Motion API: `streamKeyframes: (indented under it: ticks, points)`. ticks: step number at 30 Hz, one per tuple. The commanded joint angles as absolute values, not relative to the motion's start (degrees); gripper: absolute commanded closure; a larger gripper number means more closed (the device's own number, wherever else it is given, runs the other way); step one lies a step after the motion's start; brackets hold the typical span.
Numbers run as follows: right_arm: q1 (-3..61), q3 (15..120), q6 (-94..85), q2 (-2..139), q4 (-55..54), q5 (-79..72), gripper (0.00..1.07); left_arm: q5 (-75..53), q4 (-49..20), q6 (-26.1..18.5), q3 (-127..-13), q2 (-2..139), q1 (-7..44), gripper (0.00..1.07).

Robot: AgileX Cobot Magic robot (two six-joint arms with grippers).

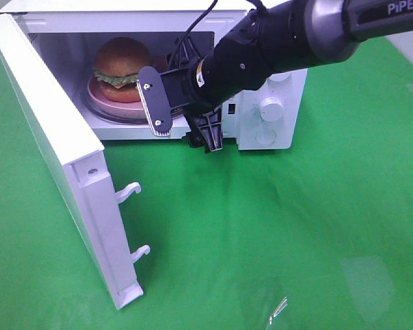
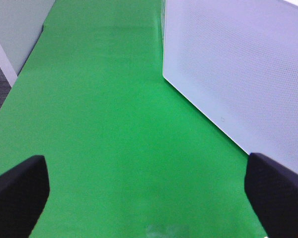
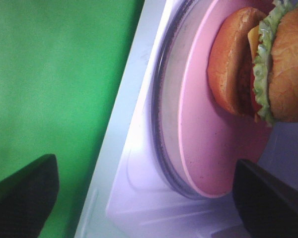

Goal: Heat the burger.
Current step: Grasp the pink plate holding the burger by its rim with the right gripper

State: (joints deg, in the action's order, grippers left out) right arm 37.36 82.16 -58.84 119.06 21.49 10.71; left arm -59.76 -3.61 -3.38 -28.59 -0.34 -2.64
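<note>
Hovering just outside the microwave [image 1: 272, 103] mouth, at about 12 o'clock of the high view: the right gripper [image 1: 186, 117], jaws spread wide and gripping nothing, one flat grey finger [image 1: 155, 100] showing broadside at 9 o'clock of the wrist and the other black finger [image 1: 212, 134] hanging at 5 o'clock of it. Framing both lower corners of the right wrist view, well apart, with the green cloth and the microwave's front edge between: the same two dark fingertips [image 3: 22, 196].

Sitting inside the cavity, at 10 o'clock from that gripper: the burger [image 1: 122, 65], upright on the pink plate [image 1: 100, 103], which is resting on the glass turntable [image 3: 161, 124]. Showing clearly in the right wrist view: burger [image 3: 268, 64] with lettuce frill and an orange cheese edge between the bun halves, plate [image 3: 208, 139] under it, nothing touching either.

Swinging out toward 7 o'clock: the white microwave door [image 1: 55, 137], standing fully open, two latch hooks [image 1: 131, 189] jutting from its free edge. Sitting at 3 o'clock of the gripper: the control dial [image 1: 270, 108].

Hanging over the green cloth [image 2: 104, 129] beside the perforated white door panel [image 2: 238, 74]: the left gripper [image 2: 146, 191], fingers spread far apart, empty. Lying at 6 o'clock of the high view: a small clear scrap [image 1: 279, 308].
</note>
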Motion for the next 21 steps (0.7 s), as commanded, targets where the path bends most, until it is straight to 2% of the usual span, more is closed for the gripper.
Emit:
streamKeyframes:
  ticks: [1,21]
  points:
    - [37.47,83.77,-58.73,119.92,21.26,10.37,0.15,-59.30,-4.01,-3.50,-28.48,-1.38,-2.64,0.07]
    - [37.47,95.45,-58.73,130.23,19.82,11.40,0.19,-59.30,-4.01,-3.50,-28.48,-1.38,-2.64,0.07]
